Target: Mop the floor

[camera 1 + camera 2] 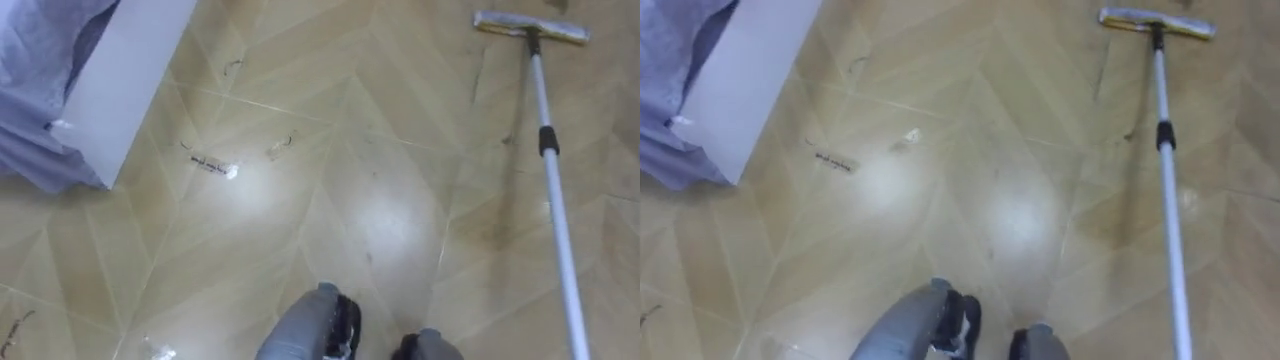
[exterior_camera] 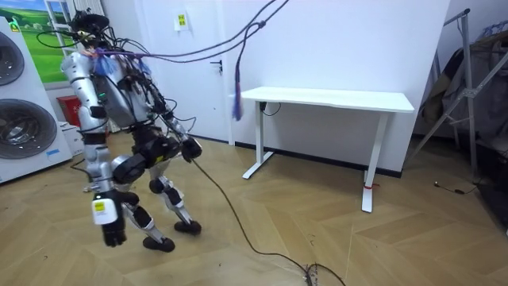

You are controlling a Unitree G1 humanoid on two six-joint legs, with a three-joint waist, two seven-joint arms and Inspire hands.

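Ahead on the robot's right, the mop head (image 1: 530, 27) lies flat on the wooden floor (image 1: 380, 220). Its pole (image 1: 557, 215) runs back toward the robot and out at the lower right edge of the eye views, so I cannot tell what carries its upper end. Well apart from it, on the left, dark scraps (image 1: 210, 165) lie near a white panel (image 1: 125, 80) draped with a bluish cloth (image 1: 35, 60). In the room view the robot stands bent forward near the washing machines (image 2: 20, 119), well apart from a white bench (image 2: 325, 99). The right hand (image 2: 115, 232) hangs low beside its legs and the left hand (image 2: 190, 148) sits by the hip; whether either is closed on anything I cannot tell. I judge the mopping barely begun. The next move calls for a firm hold on the pole, then a sweep of the head leftward across the scraps, kept flat and clear of the panel.
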